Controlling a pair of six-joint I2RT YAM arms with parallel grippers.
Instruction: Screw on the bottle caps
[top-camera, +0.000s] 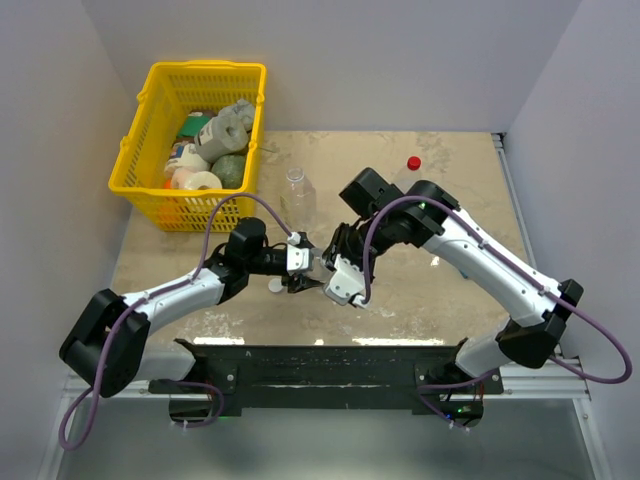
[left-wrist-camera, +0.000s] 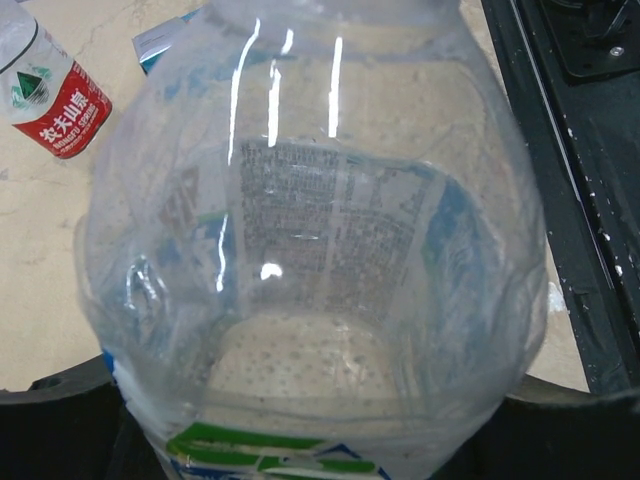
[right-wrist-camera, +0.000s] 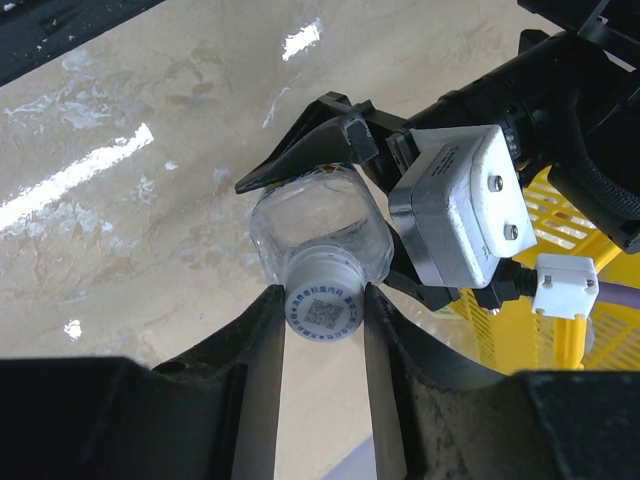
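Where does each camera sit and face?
Top external: above and behind the robot, looking down on the table; left arm and right arm show.
Left wrist: faces the clear bottle held in the left gripper, whose fingers edge the bottom.
Right wrist: looks past the fingers of the right gripper at the white cap.
Both wrist views share that bottle.

Three bottles were seen: a blue-labelled bottle (left-wrist-camera: 320, 300) at the right gripper (right-wrist-camera: 322, 300), a clear bottle (top-camera: 297, 190) and a red-labelled bottle (left-wrist-camera: 50, 95) beyond it. Three caps: grey-white cap (right-wrist-camera: 322, 312), white cap (top-camera: 275, 285), red cap (top-camera: 413, 163). One basket (top-camera: 205, 68).
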